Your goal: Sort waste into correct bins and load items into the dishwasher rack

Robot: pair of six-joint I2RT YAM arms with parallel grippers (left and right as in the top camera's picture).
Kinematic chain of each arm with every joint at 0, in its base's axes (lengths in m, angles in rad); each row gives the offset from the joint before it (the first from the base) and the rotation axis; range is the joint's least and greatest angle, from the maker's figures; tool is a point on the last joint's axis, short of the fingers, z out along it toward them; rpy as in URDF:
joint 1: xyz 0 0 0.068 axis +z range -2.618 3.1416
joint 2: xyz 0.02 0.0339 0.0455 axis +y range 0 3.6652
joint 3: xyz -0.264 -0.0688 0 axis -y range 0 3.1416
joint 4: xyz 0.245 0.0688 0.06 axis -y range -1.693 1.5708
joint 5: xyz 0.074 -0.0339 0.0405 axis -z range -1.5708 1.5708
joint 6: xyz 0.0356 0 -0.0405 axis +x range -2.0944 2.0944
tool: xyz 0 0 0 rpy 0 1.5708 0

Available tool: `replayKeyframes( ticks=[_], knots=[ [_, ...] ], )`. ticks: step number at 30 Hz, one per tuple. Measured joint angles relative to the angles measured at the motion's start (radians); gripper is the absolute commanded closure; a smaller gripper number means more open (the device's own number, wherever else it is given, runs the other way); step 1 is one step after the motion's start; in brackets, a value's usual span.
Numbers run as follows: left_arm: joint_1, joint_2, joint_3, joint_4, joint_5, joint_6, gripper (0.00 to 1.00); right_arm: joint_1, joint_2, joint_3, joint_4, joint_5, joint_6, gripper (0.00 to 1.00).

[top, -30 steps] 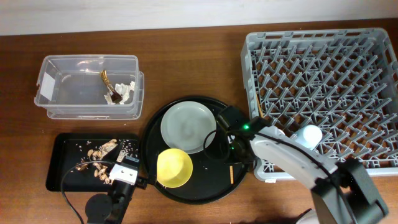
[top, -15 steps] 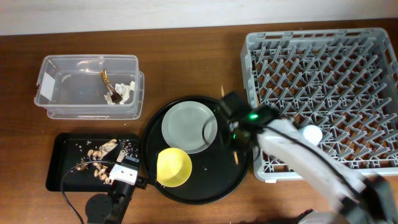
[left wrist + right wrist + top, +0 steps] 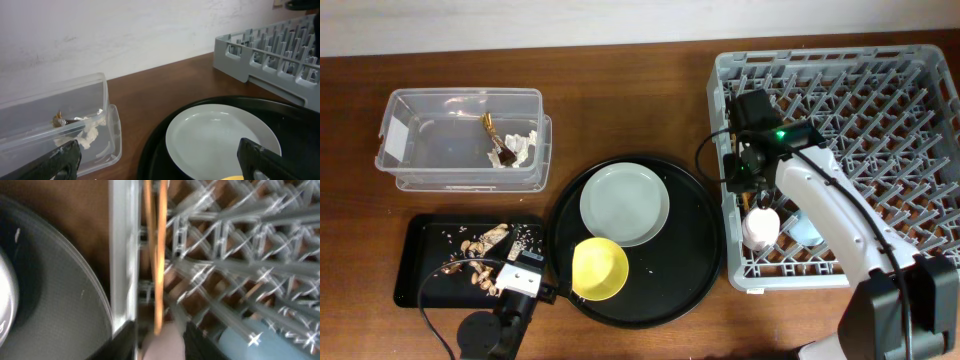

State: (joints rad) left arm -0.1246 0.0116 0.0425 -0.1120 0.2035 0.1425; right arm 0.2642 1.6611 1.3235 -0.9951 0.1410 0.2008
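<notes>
My right gripper (image 3: 747,192) is over the left edge of the grey dishwasher rack (image 3: 860,110), shut on a thin wooden chopstick (image 3: 159,255), which runs along the rack wall (image 3: 122,255). The pink cup (image 3: 760,228) and the light-blue cup (image 3: 807,232) sit in the rack just below it. The grey plate (image 3: 624,204) and the yellow bowl (image 3: 599,270) lie on the round black tray (image 3: 695,270). My left gripper (image 3: 160,162) is open and empty, in front of the plate (image 3: 220,135).
The clear tub (image 3: 460,140) at the back left holds the white tissue (image 3: 523,146) and the brown-gold wrapper (image 3: 492,128). The shallow black tray (image 3: 425,255) at the front left holds brown food scraps (image 3: 480,255).
My right gripper has lifted a chopstick off the round black tray and carried it right and back to the rack's left edge. The left arm has not moved.
</notes>
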Motion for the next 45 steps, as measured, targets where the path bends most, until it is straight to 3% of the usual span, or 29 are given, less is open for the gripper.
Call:
replayKeyframes(
  ticks=[3, 5, 7, 11, 14, 15, 17, 20, 24, 27, 29, 33, 36, 39, 45],
  knots=[
    [0.0, 0.0, 0.0, 0.0, 0.0, 0.0, 0.01, 0.055, -0.053, 0.019, -0.099, -0.164, 0.006, 0.4],
    [0.0, 0.0, 0.0, 0.0, 0.0, 0.0, 0.01, 0.164, -0.118, 0.036, -0.134, -0.286, 0.05, 0.48],
    [0.0, 0.0, 0.0, 0.0, 0.0, 0.0, 0.01, 0.281, -0.132, 0.035, -0.122, -0.345, 0.122, 0.48],
    [0.0, -0.001, 0.0, 0.0, 0.0, 0.0, 0.01, 0.548, -0.07, -0.069, 0.074, -0.315, 0.359, 0.49],
    [0.0, -0.001, 0.0, 0.0, 0.0, 0.0, 0.01, 0.643, 0.024, -0.142, 0.193, -0.292, 0.478, 0.51],
    [0.0, -0.001, 0.0, 0.0, 0.0, 0.0, 0.01, 0.655, 0.058, -0.147, 0.212, -0.289, 0.5, 0.57],
    [0.0, -0.001, 0.0, 0.0, 0.0, 0.0, 0.01, 0.66, 0.131, -0.148, 0.241, -0.28, 0.53, 0.95],
    [0.0, -0.001, 0.0, 0.0, 0.0, 0.0, 0.01, 0.658, 0.197, -0.143, 0.249, -0.293, 0.557, 0.96],
    [0.0, -0.001, 0.0, 0.0, 0.0, 0.0, 0.01, 0.654, 0.142, -0.148, 0.185, -0.273, 0.528, 0.96],
    [0.0, -0.001, -0.001, 0.0, 0.0, 0.0, 0.01, 0.596, -0.094, -0.138, 0.036, -0.141, 0.499, 0.96],
    [0.0, -0.001, -0.001, 0.0, 0.0, 0.0, 0.0, 0.504, -0.264, -0.113, -0.006, 0.047, 0.494, 0.96],
    [0.0, -0.001, -0.001, 0.0, 0.0, 0.0, 0.01, 0.21, -0.474, -0.107, 0.001, 0.509, 0.426, 0.96],
    [0.0, 0.0, -0.001, 0.0, 0.0, 0.0, 0.01, 0.016, -0.439, -0.106, 0.04, 0.679, 0.389, 0.96],
    [0.0, -0.001, -0.001, -0.001, 0.003, 0.0, 0.01, -0.133, -0.295, -0.106, 0.124, 0.774, 0.335, 0.96],
    [0.0, 0.0, -0.002, 0.0, 0.003, 0.0, 0.01, -0.232, 0.01, -0.107, 0.31, 0.954, 0.153, 0.96]
  ],
)
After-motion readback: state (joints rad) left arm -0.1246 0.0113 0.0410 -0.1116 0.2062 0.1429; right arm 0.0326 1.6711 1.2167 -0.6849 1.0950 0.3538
